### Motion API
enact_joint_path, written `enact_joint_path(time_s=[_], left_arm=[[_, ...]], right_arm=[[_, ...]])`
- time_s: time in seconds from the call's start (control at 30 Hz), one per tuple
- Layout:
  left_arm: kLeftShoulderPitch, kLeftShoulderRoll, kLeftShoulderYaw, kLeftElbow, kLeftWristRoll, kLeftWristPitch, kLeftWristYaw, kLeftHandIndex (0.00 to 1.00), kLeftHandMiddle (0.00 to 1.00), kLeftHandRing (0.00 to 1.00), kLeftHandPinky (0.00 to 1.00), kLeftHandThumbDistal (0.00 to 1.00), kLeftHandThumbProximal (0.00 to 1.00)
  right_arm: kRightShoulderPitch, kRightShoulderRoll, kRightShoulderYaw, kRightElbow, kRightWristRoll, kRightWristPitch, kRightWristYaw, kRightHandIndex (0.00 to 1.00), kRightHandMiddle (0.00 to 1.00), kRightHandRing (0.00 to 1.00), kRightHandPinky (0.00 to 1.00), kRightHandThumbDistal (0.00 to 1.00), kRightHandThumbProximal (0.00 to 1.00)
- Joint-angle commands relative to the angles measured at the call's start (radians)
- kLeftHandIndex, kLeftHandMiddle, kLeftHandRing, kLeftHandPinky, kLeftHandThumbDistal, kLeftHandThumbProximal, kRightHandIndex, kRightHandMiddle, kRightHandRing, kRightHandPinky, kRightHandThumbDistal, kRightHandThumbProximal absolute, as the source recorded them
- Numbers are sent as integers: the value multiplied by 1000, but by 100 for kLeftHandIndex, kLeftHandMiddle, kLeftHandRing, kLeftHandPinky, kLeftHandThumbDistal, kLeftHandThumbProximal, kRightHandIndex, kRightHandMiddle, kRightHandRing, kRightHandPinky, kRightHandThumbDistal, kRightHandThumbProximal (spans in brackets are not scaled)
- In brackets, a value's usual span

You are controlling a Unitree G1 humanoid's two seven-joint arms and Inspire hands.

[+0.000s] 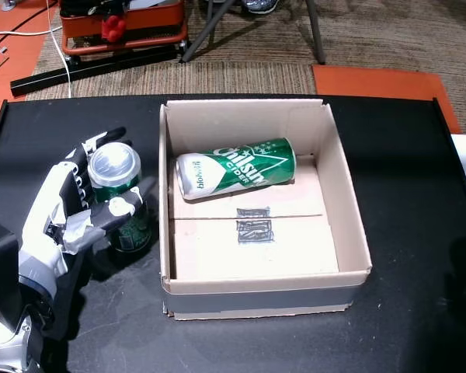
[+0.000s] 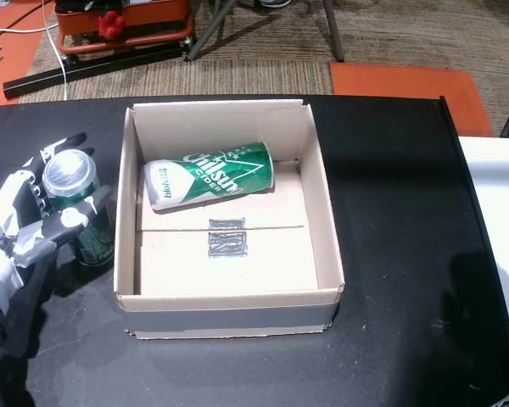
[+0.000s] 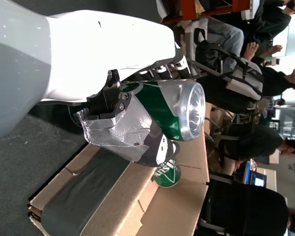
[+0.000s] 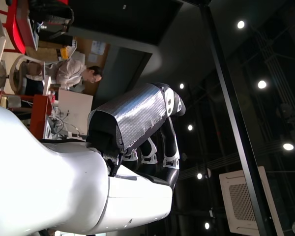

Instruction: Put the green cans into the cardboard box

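An upright green can (image 1: pixel 118 172) stands just left of the cardboard box (image 1: pixel 346 194), and my left hand (image 1: pixel 66 211) is open around it, thumb across the front and fingers behind. In both head views I cannot tell whether it rests on the black table or hangs just above. A second green can (image 1: pixel 237 167) lies on its side in the far part of the box. The other head view shows the upright can (image 2: pixel 69 174), the hand (image 2: pixel 17 225), the box (image 2: pixel 327 212) and the lying can (image 2: pixel 210 174). My right hand (image 4: pixel 137 128) appears only in the right wrist view, raised, holding nothing.
Beyond the table's far edge, a red machine (image 1: pixel 124 27) and tripod legs (image 1: pixel 217 23) stand on the carpet. A white surface (image 2: pixel 492 212) borders the table on the right. Seated people (image 3: pixel 246 142) show behind the upright can (image 3: pixel 179 110) in the left wrist view.
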State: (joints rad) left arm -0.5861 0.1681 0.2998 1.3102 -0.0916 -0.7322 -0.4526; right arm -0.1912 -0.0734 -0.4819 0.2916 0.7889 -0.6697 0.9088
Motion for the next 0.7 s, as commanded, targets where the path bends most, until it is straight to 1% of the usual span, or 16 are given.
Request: enact_joint_path(time_s=[0.0, 0.03, 0.13, 0.23, 0.33, 0.4, 0.5, 0.67], left_arm=[[-2, 12, -5, 11, 11, 18, 5, 85, 81, 79, 79, 77, 7], [-2, 13, -6, 12, 12, 20, 6, 85, 80, 78, 78, 78, 7], [-3, 13, -1, 12, 5, 36, 2, 85, 79, 77, 77, 80, 3], [-2, 11, 3, 11, 2, 39, 2, 85, 79, 78, 78, 76, 0], [-1, 9, 6, 11, 0, 43, 0, 86, 79, 77, 77, 76, 0], [-1, 9, 7, 11, 0, 40, 1, 85, 78, 77, 77, 75, 1], [-2, 11, 4, 11, 6, 33, 7, 86, 78, 76, 77, 73, 0], [-4, 10, 9, 13, 0, 44, 6, 86, 77, 75, 74, 72, 0]], right_arm=[[14, 2, -4, -8, 7, -2, 0, 1, 5, 12, 24, 70, 0], [13, 1, -5, -7, 9, -2, 4, 1, 5, 13, 25, 68, 0], [11, -1, -8, -3, 10, -5, 9, 2, 5, 12, 25, 70, 0], [10, -2, -9, -4, 9, -4, 8, 3, 6, 13, 25, 69, 0], [7, -5, -11, 0, 8, -6, 11, 3, 6, 14, 25, 69, 0], [6, -5, -10, 0, 13, 1, 14, 3, 6, 13, 25, 71, 0], [-1, -6, -11, 7, 14, 0, 21, 3, 6, 14, 26, 70, 0], [-3, -4, -12, 7, 10, 0, 15, 3, 6, 13, 25, 71, 0]])
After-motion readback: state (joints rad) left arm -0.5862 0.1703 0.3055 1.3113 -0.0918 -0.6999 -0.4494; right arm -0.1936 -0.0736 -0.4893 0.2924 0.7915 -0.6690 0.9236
